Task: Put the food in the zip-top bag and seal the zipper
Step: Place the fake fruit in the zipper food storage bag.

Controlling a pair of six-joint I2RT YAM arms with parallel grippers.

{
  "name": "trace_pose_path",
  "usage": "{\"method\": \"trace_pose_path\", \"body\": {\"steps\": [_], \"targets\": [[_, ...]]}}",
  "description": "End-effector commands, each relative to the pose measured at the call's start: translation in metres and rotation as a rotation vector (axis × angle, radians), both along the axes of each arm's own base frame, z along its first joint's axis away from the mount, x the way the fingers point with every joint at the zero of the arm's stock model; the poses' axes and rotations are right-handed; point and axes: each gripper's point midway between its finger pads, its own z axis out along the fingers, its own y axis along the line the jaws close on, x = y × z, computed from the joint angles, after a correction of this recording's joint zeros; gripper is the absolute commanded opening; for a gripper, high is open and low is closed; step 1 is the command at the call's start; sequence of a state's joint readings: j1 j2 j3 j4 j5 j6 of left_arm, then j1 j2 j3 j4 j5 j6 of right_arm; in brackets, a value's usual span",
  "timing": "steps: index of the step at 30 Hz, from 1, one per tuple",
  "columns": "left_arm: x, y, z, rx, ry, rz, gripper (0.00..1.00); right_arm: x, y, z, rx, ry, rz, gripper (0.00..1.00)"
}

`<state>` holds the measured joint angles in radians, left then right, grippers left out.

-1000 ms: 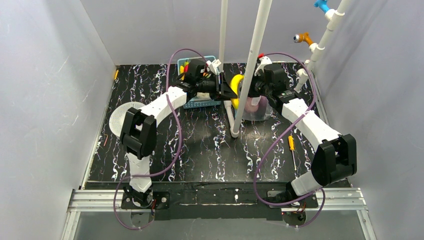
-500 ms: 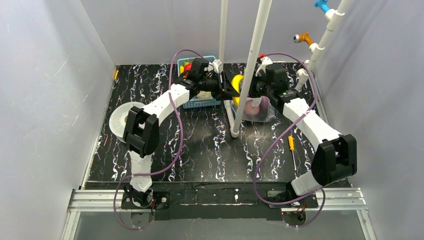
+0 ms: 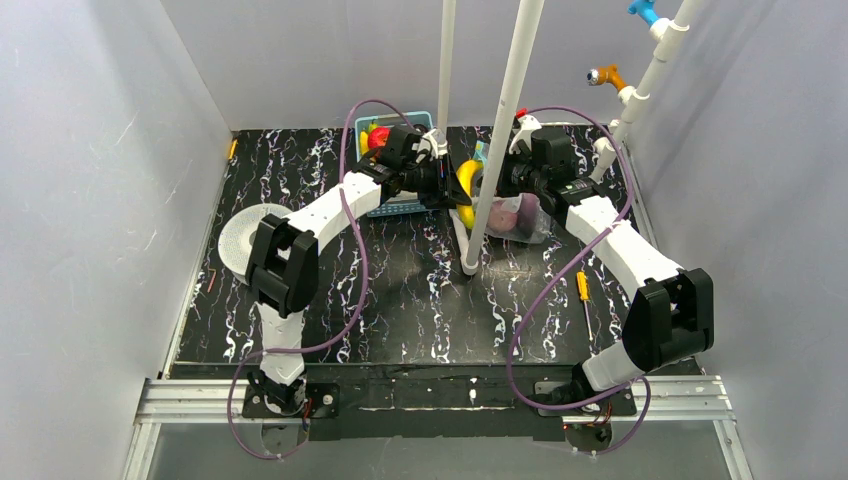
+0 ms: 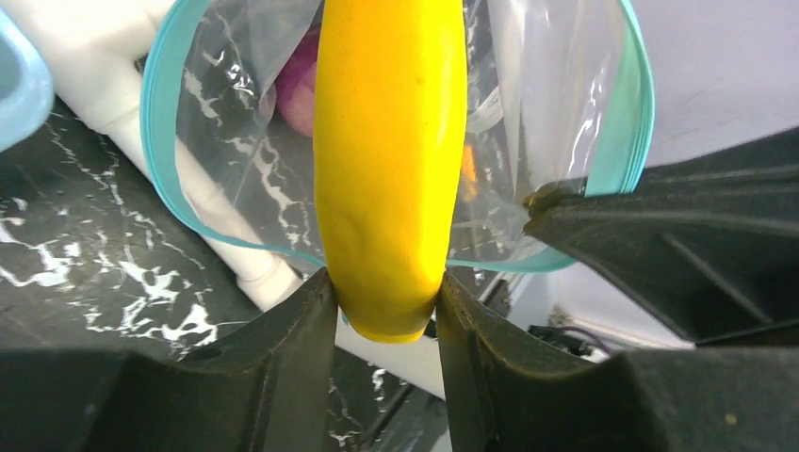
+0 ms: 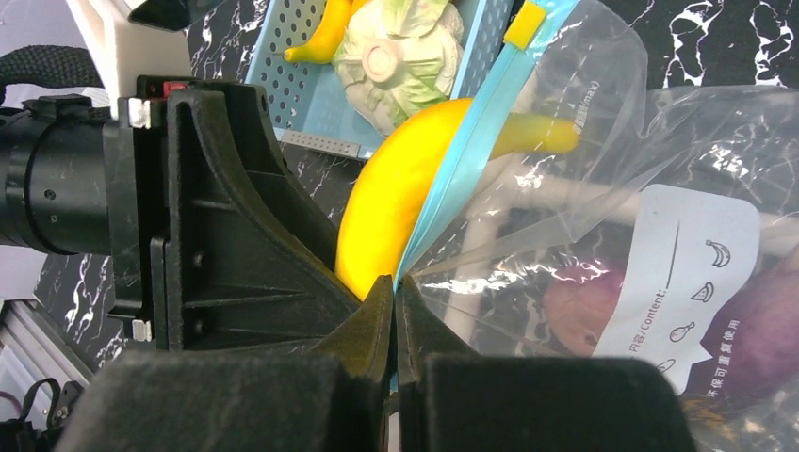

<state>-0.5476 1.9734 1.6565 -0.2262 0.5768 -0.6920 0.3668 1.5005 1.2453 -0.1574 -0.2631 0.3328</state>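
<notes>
The yellow banana (image 4: 389, 169) is clamped at its near end by my left gripper (image 4: 384, 292), and its far end pokes into the wide-open mouth of the clear zip-top bag (image 5: 565, 245). The teal zipper (image 4: 160, 122) rings that mouth. My right gripper (image 5: 396, 292) is shut on the bag's rim beside the banana (image 5: 396, 188) and holds the mouth up. Purple food pieces (image 5: 575, 311) lie inside the bag. From above, both grippers meet at the banana (image 3: 466, 178) behind a white pipe. A red apple (image 3: 378, 138) sits in the basket.
The light-blue mesh basket (image 5: 311, 104) with a cabbage (image 5: 396, 56) stands just behind the left gripper. An upright white pipe (image 3: 497, 150) rises between the arms. A screwdriver (image 3: 584, 290) lies at the right, and a white round disc (image 3: 235, 235) at the left.
My left gripper has swung the banana round and down toward the bag's mouth. The right gripper has stayed almost still and kept its grip on the bag's rim.
</notes>
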Motion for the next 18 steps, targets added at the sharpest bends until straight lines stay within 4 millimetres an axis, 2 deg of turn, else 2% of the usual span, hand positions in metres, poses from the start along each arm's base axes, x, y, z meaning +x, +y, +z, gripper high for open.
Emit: {"method": "trace_pose_path", "body": {"steps": [1, 7, 13, 15, 18], "targets": [[-0.005, 0.012, 0.037, 0.031, -0.195, -0.058, 0.0, 0.001, 0.007, 0.035, 0.036, -0.098, 0.05, 0.01], [-0.013, 0.015, 0.051, 0.034, -0.27, -0.168, 0.01, -0.002, 0.014, 0.032, 0.039, -0.098, 0.115, 0.01], [-0.004, 0.035, 0.062, 0.053, -0.301, -0.17, 0.03, -0.01, 0.025, 0.033, 0.072, -0.097, 0.197, 0.01], [-0.002, 0.038, 0.068, 0.028, -0.296, -0.181, 0.05, -0.01, 0.026, 0.032, 0.073, -0.095, 0.203, 0.01], [-0.011, 0.037, 0.082, -0.058, -0.268, -0.246, 0.08, -0.007, 0.025, 0.028, 0.06, -0.09, 0.195, 0.01]]}}
